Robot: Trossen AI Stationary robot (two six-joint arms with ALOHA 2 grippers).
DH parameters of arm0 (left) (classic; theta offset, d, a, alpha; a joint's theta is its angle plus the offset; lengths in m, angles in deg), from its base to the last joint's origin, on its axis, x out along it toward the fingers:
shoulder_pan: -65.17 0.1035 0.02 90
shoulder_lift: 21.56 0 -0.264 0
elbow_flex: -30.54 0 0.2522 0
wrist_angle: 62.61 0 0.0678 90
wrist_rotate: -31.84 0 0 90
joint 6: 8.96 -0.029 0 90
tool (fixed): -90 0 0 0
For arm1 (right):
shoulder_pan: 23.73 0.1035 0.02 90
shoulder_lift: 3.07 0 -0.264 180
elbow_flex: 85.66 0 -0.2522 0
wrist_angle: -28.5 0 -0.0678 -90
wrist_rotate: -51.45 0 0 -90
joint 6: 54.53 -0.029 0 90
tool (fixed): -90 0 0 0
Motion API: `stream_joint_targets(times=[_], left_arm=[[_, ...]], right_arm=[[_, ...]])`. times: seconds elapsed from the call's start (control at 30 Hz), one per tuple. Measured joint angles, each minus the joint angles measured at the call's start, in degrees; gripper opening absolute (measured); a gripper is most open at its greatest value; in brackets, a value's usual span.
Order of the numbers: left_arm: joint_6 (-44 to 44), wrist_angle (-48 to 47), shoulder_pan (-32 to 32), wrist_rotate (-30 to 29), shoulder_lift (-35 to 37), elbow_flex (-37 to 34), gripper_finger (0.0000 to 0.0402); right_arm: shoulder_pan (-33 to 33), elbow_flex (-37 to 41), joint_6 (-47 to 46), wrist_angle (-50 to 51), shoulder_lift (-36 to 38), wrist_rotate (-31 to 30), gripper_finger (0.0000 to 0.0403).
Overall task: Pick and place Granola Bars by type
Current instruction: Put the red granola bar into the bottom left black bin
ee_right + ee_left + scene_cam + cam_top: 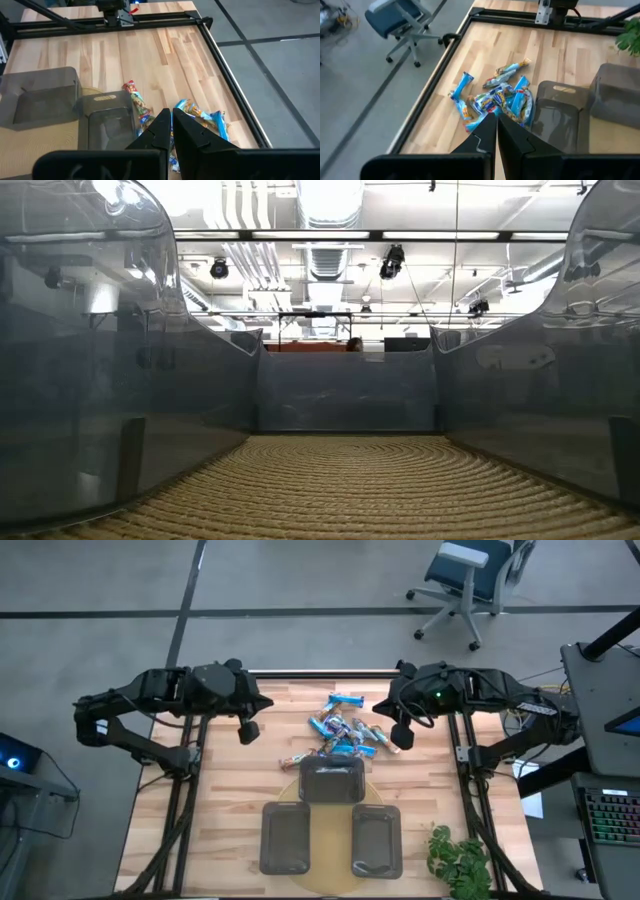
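A blue office chair stands on grey floor; ceiling ducts and lights overhead.

The surface was pale, smooth wood planks. The Granola Bars wore glossy foil wrappers. The trays were translucent grey plastic on a coarse woven mat.
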Motion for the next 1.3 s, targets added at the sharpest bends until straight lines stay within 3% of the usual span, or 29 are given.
stream_joint_targets(times=[0.33,0.87,1.3], left_arm=[[2.23,-0.89,0.0,-0.08,-0.4,0.0,0.0011],[3.26,-4.83,0.13,-2.05,-4.04,0.0,0.0214],[2.46,-14.91,0.11,0.95,-6.01,-0.02,0.0226]], right_arm=[[-0.01,0.0,0.01,-0.01,0.3,0.02,0.0009],[0.0,0.0,-0.83,-0.12,0.3,0.02,0.0009],[-0.02,0.0,-1.49,-0.1,0.3,0.07,0.0008]])
